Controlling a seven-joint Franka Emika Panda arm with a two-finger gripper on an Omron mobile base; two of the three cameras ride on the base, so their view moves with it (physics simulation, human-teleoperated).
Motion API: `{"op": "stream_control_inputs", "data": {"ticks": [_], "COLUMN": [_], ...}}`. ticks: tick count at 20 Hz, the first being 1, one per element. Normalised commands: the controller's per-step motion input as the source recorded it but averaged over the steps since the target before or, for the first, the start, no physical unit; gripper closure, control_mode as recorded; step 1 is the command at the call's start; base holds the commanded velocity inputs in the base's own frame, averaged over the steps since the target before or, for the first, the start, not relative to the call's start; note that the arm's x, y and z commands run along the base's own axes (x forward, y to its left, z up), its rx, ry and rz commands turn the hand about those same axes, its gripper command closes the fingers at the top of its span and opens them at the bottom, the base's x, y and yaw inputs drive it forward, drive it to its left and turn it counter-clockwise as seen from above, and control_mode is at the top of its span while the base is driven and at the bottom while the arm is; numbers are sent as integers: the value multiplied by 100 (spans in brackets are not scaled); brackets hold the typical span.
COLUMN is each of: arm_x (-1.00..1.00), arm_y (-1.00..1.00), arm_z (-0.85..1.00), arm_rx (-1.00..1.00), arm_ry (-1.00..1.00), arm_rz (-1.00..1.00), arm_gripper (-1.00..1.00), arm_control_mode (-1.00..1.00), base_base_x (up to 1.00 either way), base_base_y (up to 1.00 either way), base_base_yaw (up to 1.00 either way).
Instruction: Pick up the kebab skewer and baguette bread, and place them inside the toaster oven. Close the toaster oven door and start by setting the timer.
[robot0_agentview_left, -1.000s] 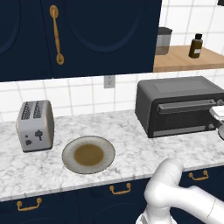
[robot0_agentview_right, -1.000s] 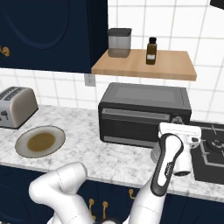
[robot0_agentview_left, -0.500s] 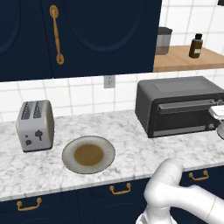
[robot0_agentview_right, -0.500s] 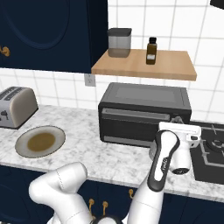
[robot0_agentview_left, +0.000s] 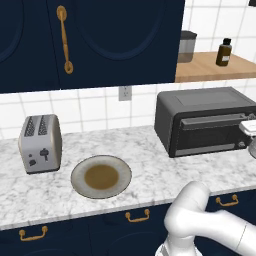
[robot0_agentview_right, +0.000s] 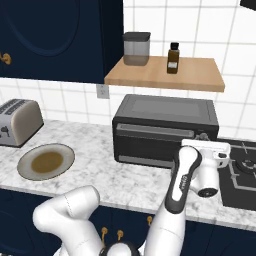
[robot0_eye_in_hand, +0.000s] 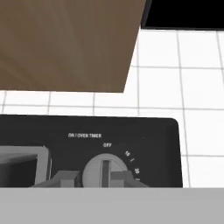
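Marble counter (robot0_agentview_left: 150, 150), white tile wall, navy cabinets. Toaster oven (robot0_agentview_right: 165, 129) on counter left of cooktop, door (robot0_agentview_right: 150, 142) shut. Plate (robot0_agentview_left: 101, 176) near front edge, silver toaster (robot0_agentview_left: 40, 144) at left end. Jar (robot0_agentview_right: 136, 48) & bottle (robot0_agentview_right: 173, 58) on wood shelf. Gripper (robot0_eye_in_hand: 103, 178) fingers open around timer knob (robot0_eye_in_hand: 103, 168); labels "ON / OVEN TIMER", "OFF".

Toaster oven (robot0_eye_in_hand: 87, 148) front panel, white print: "ON / OVEN TIMER" above the fingertips (robot0_eye_in_hand: 65, 178), a bit to their left. Under it "OFF", right above the timer knob (robot0_eye_in_hand: 104, 170), which sits betw. the 2 fingers. Small tick nos. curve up & right of the right finger; too blurred to read. Bottle (robot0_agentview_right: 173, 58) on shelf has a pale label, no legible txt. Nothing readable on toaster (robot0_agentview_left: 40, 144).
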Motion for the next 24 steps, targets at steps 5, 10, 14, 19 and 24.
{"op": "stream_control_inputs", "data": {"ticks": [5,10,14,19,24], "arm_x": [0,0,0,0,2], "arm_y": [-58,-47,-58,-49,-50], "arm_z": [0,0,0,0,0], "arm_rx": [0,0,5,15,26], "arm_ry": [7,1,1,0,0], "arm_rz": [12,6,0,0,0], "arm_gripper": [100,100,100,100,100], "arm_control_mode": [-100,-100,-100,-100,-100], "base_base_x": [0,0,0,0,0], "base_base_y": [0,0,0,0,0], "base_base_yaw": [0,0,0,0,0]}}
